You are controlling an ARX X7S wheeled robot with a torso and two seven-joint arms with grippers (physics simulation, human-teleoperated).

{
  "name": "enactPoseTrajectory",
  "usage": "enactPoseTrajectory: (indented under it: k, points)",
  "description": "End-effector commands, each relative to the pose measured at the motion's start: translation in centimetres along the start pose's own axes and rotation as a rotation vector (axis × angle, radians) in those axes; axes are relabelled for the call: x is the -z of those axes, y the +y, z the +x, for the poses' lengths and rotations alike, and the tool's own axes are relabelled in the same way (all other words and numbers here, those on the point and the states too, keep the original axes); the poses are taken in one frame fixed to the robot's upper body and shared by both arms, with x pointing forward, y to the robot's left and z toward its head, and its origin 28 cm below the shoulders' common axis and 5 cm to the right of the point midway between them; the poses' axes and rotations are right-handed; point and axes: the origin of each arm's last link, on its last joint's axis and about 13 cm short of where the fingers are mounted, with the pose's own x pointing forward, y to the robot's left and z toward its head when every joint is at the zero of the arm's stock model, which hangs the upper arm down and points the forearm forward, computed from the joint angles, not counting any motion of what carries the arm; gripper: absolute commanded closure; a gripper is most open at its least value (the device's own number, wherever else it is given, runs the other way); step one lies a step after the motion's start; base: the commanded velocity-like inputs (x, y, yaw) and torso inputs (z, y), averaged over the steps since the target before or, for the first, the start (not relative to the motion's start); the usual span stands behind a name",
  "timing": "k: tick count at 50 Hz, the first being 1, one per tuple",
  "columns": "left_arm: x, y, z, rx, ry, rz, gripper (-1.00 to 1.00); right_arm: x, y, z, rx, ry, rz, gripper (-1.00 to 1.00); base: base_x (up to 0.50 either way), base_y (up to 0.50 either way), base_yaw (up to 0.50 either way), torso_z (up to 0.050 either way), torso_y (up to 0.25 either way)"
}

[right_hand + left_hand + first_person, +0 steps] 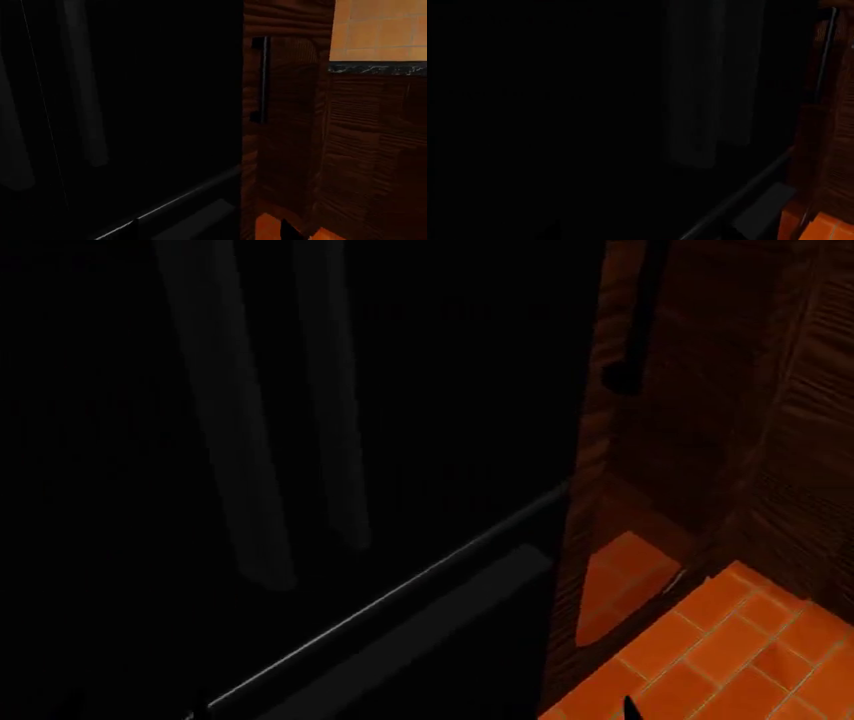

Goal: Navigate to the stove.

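No text, label or number can be read anywhere, perhaps because the views are so dark.

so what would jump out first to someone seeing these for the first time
A tall black fridge with two long vertical handles fills most of the head view, very close to the camera. To its right stands a dark wooden cabinet with a black bar handle, and bright orange floor tiles glow at the lower right. No stove shows in any view.
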Motion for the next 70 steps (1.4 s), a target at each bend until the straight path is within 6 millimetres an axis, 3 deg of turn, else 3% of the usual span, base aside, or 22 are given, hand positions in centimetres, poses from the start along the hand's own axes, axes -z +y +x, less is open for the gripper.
enactPoseTrajectory:
  k: [1, 70]
  points:
    - [-0.02, -0.02, -0.04, 0.001, 0.000, -0.001, -1.00, -0.05, 0.00, -0.06, 0.001, 0.002, 0.001, -1.00, 0.00, 0.00, -0.50, 0.000, 0.000]
    - [-0.02, 0.03, -0.12, -0.003, 0.007, -0.008, -1.00, 0.03, -0.11, -0.04, 0.007, 0.023, 0.015, -1.00, 0.00, 0.00, -0.50, 0.000, 0.000]
